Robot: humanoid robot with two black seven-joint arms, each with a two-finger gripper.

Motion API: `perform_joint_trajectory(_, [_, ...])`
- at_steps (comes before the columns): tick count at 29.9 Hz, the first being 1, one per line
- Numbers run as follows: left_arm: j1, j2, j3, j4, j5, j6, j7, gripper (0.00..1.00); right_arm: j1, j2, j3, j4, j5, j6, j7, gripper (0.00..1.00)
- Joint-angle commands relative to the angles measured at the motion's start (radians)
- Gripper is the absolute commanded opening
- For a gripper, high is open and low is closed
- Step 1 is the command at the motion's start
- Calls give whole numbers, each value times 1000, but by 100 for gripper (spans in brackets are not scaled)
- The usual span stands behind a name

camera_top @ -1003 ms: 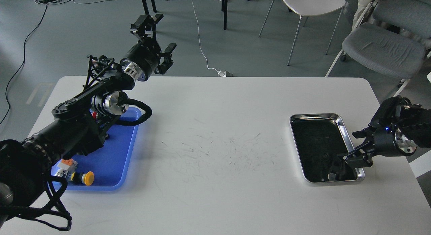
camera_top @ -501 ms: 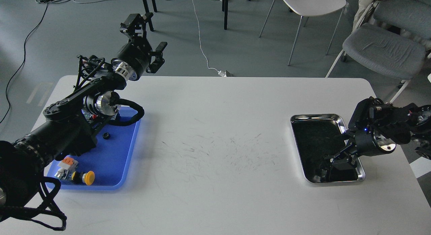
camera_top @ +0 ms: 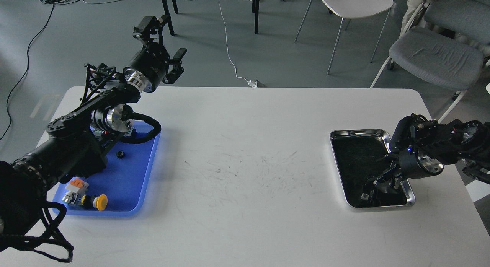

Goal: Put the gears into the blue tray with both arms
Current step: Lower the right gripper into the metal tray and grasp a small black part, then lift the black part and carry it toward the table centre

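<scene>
Gears are hard to make out on the right: the steel tray (camera_top: 387, 139) has a dark inside, and the right gripper (camera_top: 377, 186) reaches down into its near end, its jaws too dark against that floor to tell whether they are spread or pinching anything. One gear (camera_top: 120, 154) lies plainly on the blue tray (camera_top: 130, 183) at the left side of the white bench (camera_top: 245, 152), apart from a yellow-capped push-button (camera_top: 98, 202) and an orange-and-white switch (camera_top: 75, 187) near the tray's front edge. Left arm (camera_top: 76, 140) crosses over the blue tray's far-left part, and the left gripper (camera_top: 162, 45) is raised beyond the bench's far edge, jaws spread wide and holding nothing.
</scene>
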Motion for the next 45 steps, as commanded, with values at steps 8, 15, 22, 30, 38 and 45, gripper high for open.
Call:
perform_joint_trajectory(8, [2,6,1,0,0,-1,-12,97,1,41,-5,-2,0,2,0,60])
perform_joint_trajectory(15, [2,5,3,0,1,2,-12,97,35,33,-78,-1,2,2,0,60])
perform_joint_trajectory(22, [3,2,1,0,0,2,-14,97,38,39,-84,-4,2,2,0,51])
perform_joint_trajectory(30, [5,6,1,0,0,0,-12,97,38,48,-83,-5,0,2,0,38])
perform_joint_trajectory(38, [5,6,1,0,0,0,-14,97,50,54,-87,-5,0,3,0,26])
perform_joint_trajectory(45, [3,6,3,0,1,2,-12,97,52,61,-87,-5,-17,3,0,9])
